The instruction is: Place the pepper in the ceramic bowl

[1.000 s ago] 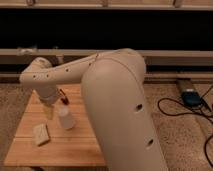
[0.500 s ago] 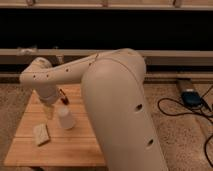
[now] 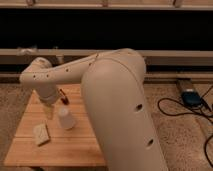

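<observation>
Camera view looks down across a small wooden table point(image 3: 65, 150) on a speckled floor. The table's left and front edges are in plain sight. Its right side is covered by the robot's thick beige arm point(image 3: 117, 105), which rises from the lower right and reaches left over the wood.

The gripper point(image 3: 48, 111) hangs from the bent wrist at the table's left rear part, pointing down and close to the surface. Whether it is spread or closed, or gripping anything, cannot be told.

The pepper point(image 3: 63, 96), a slim red sliver with a darker end, shows just right of the wrist and behind the white cup point(image 3: 66, 120). Whether it lies on the wood or touches the arm cannot be told.

The white cup stands upside down just right of the gripper, near the middle of the visible wood, and its inside is not in sight. A pale beige block point(image 3: 41, 134) lies flat toward the front left corner, apart from the cup.

Bare wood runs along the front edge ahead of the cup and the block. On the floor to the right, black cables point(image 3: 172, 107) loop beside a blue device point(image 3: 191, 96), well apart from the table. A long ledge point(image 3: 165, 57) runs behind, below dark panels.
</observation>
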Controlling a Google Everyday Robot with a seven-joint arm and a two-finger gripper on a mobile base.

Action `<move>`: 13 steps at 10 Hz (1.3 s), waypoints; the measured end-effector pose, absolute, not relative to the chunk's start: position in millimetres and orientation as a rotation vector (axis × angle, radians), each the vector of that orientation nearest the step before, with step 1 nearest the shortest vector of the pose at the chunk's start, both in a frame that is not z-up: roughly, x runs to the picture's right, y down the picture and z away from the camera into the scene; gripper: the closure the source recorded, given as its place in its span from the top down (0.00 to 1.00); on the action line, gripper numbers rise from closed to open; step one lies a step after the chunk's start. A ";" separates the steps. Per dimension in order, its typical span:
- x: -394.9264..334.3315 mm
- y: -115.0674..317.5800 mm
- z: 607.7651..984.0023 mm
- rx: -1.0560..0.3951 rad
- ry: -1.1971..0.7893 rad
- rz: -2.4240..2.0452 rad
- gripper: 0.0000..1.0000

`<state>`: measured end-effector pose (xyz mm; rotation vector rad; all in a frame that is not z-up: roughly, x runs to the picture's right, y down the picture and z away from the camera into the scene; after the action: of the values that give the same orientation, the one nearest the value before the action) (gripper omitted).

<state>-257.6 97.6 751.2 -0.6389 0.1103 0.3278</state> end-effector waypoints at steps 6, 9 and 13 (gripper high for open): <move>-257.6 97.6 751.2 -0.639 0.110 0.328 0.80; -257.6 97.6 751.2 -0.639 0.110 0.328 0.80; -264.2 88.8 772.0 -0.624 0.127 0.343 0.80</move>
<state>-264.2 88.8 772.0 -0.6237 0.1265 0.3428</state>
